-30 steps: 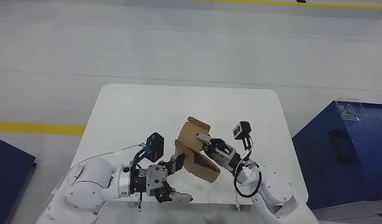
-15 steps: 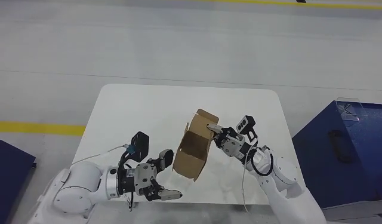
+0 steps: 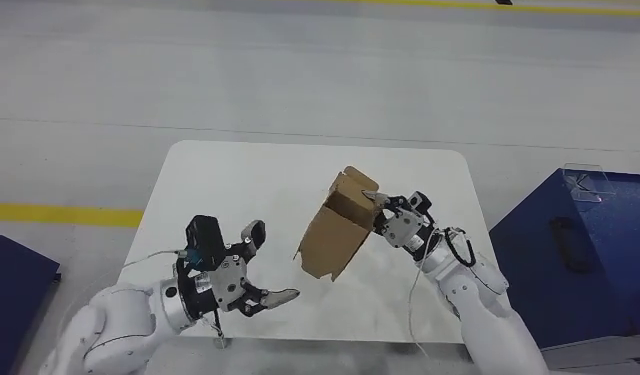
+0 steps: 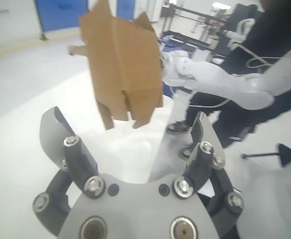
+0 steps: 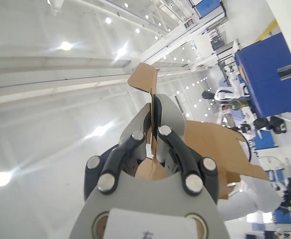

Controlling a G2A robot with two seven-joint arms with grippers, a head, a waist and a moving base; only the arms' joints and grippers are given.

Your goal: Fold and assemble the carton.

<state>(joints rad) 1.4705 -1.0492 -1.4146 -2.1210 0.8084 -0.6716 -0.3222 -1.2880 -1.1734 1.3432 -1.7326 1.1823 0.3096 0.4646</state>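
White table [image 3: 200, 175], grey hall floor beyond. Cardboard carton [image 3: 335, 237] hangs tilted above table, centre-right; right gripper [image 3: 378, 203] pinches its upper flap, likely to present loose bottom flaps. Left gripper [image 3: 268, 265], lower left, spread wide, empty, apparently ready to fold.

Carton [image 3: 338, 237] rightward, farther from left arm [image 3: 130, 310].

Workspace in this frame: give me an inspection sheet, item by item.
Surface: white table, smooth.
Job's things: brown carton, tilted, end flaps open, gripped by one flap.
Clutter: nothing seen.
Grippers: right gripper shut on a carton flap; left gripper open, apart from the carton.
Cables: thin cable along the left arm; cable loop by the right arm.
Surroundings: blue cabinet beside the table; yellow floor line.
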